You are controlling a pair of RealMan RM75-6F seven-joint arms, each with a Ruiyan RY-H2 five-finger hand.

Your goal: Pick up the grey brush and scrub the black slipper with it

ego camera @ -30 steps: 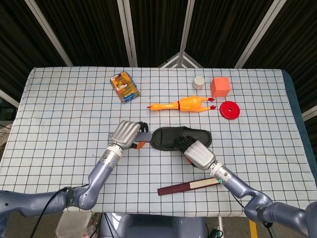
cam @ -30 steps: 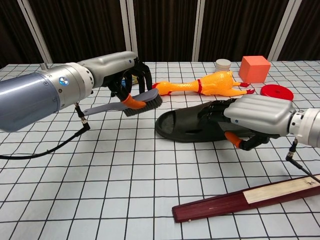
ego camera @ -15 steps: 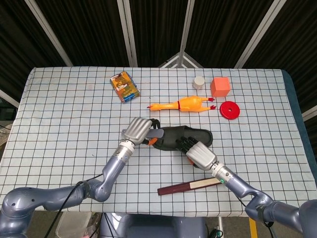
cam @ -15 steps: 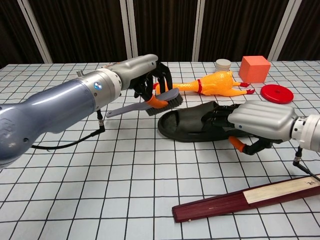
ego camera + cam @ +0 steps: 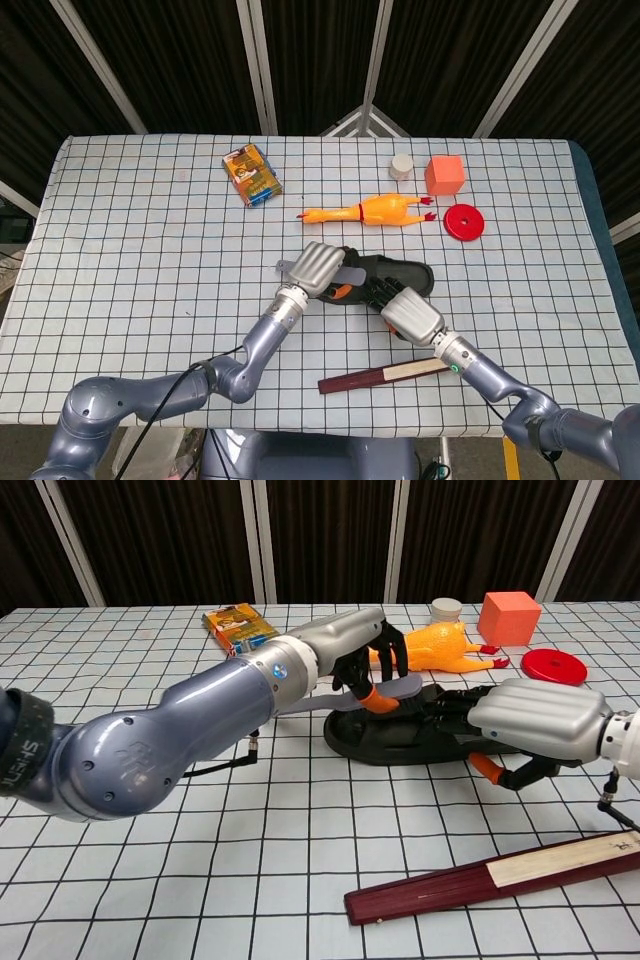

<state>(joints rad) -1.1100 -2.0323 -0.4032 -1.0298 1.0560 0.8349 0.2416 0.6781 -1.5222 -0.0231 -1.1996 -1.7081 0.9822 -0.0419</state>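
My left hand [image 5: 318, 269] [image 5: 370, 660] holds the grey brush [image 5: 385, 692], whose handle end [image 5: 284, 266] sticks out to the left. The brush head lies over the left part of the black slipper [image 5: 385, 736] [image 5: 408, 273]. The slipper lies flat at the table's centre, its toe end to the left in the chest view. My right hand [image 5: 412, 314] [image 5: 535, 720] rests on the slipper's middle, fingers curled over its edge and pinning it to the table.
A yellow rubber chicken [image 5: 372, 210], a small white jar [image 5: 401, 165], an orange cube [image 5: 445, 174] and a red disc [image 5: 464, 222] lie behind the slipper. A colourful box [image 5: 251, 175] sits back left. A closed dark red fan [image 5: 385, 376] lies near the front edge.
My left hand has carried the brush rightward, from beside the slipper's toe to over the slipper's left part. The right hand has stayed on the slipper's middle.
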